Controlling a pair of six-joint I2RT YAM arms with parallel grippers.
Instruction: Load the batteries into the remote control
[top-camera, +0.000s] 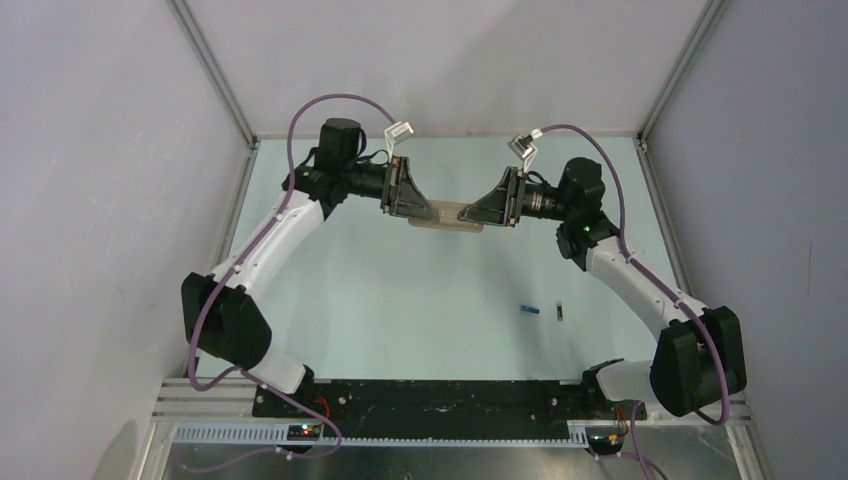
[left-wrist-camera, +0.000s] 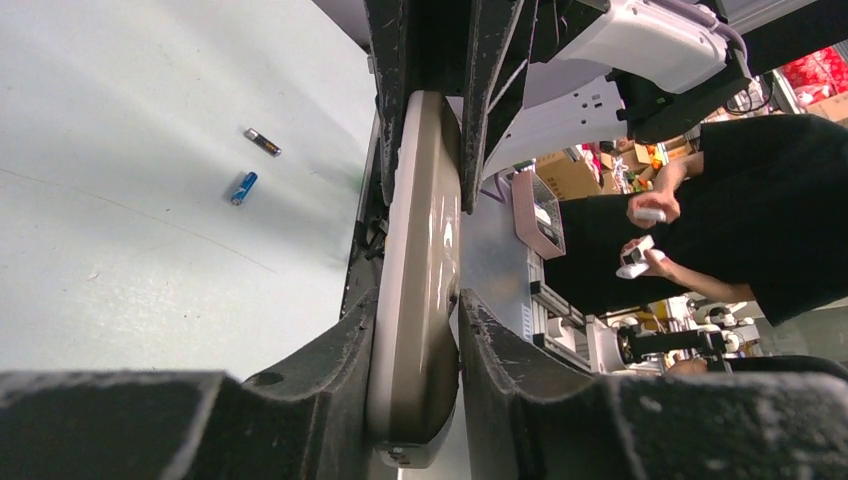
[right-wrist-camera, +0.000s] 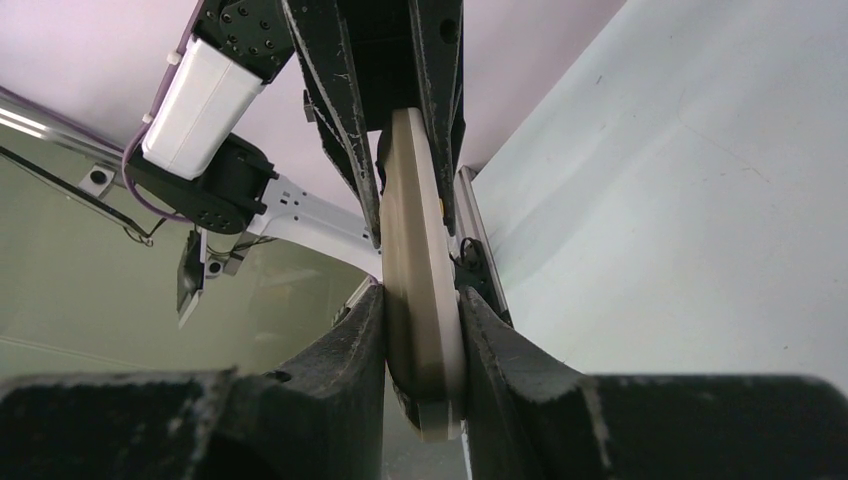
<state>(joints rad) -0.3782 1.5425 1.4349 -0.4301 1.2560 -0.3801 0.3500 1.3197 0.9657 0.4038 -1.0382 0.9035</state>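
Remote control (top-camera: 445, 217): held at the far side of the bench (top-camera: 420, 300), left jaws clamped on one end, right jaws clamped on the other. Blue battery (top-camera: 529, 310), dark battery (top-camera: 560, 312): lying near each other on the bench, well apart from the remote.

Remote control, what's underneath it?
Only table shows around the remote control, clamped between the left gripper and right gripper. Blue battery and black battery lie elsewhere. Directly beneath is hidden.

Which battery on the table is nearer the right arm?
The dark battery. It lies on the right arm's side of the blue battery and points front to back, while the blue one lies crosswise.
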